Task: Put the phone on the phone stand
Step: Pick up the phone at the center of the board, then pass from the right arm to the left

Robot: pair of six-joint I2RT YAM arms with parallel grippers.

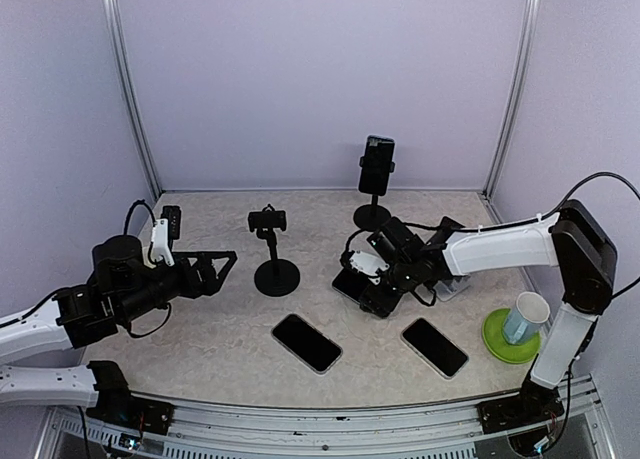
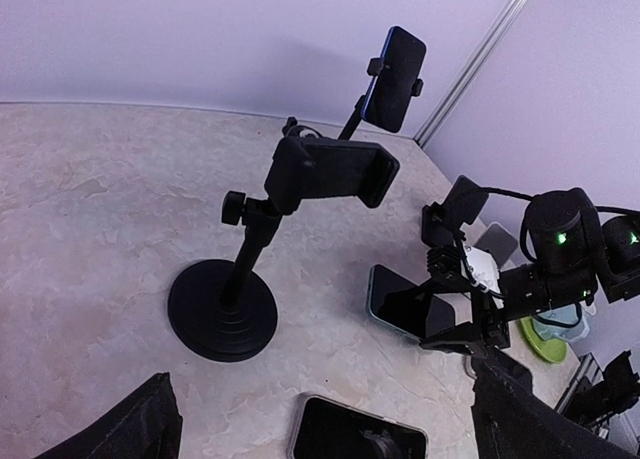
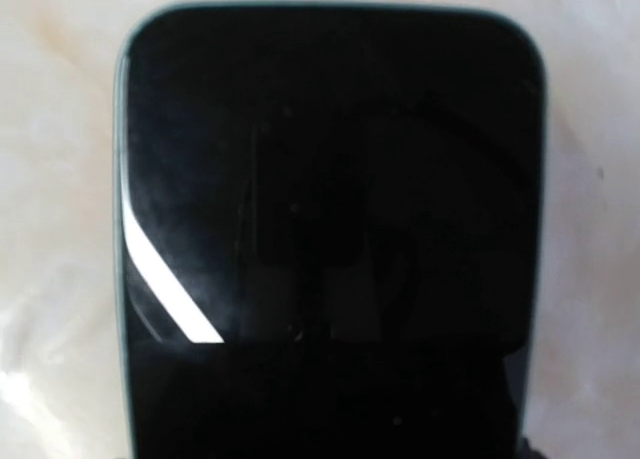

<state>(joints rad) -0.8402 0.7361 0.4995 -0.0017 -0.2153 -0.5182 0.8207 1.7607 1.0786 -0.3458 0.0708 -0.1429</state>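
The empty black phone stand (image 1: 272, 247) stands left of centre and shows close in the left wrist view (image 2: 300, 179). A dark phone with a teal edge (image 1: 349, 282) is held in my right gripper to the stand's right and fills the right wrist view (image 3: 330, 209). My right gripper (image 1: 378, 287) is low over that phone's near end, its jaws wide apart either side of it in the left wrist view (image 2: 455, 279). My left gripper (image 1: 222, 267) is open and empty, left of the stand.
A second stand (image 1: 375, 174) at the back holds a phone. Two more phones lie near the front, one in the middle (image 1: 306, 342) and one to the right (image 1: 434, 346). A cup on a green coaster (image 1: 512, 329) is at the right.
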